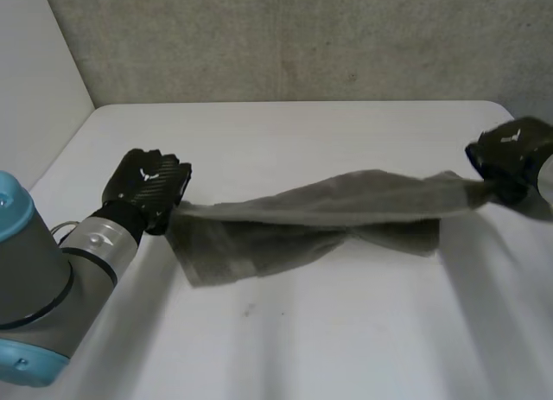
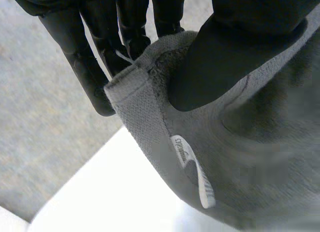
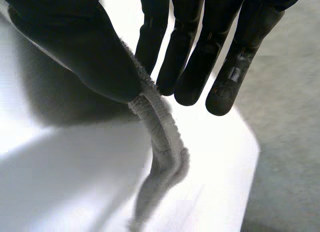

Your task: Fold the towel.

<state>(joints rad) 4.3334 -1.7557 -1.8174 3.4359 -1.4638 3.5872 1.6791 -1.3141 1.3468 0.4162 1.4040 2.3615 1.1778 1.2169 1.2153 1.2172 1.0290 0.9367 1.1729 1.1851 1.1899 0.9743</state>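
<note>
Nearest us, the left arm (image 1: 43,270) ends in the left hand (image 1: 147,186), whose thumb and fingers (image 2: 80,66) pinch a hemmed corner of the towel (image 1: 320,212). The right hand (image 1: 511,156) pinches the opposite end likewise. The towel sags, twisted, between them, and its slack seems to rest on the surface (image 1: 346,331). We judge it light, limp and grippy, so the hemmed corners give the surest hold.

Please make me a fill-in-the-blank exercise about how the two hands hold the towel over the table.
The towel is stretched between the left hand and the right hand over a ____ table.
In the left wrist view, the hand's ____ presses the towel against its fingers.
The towel's colour is ____.
Missing words: white; thumb; grey.
</note>
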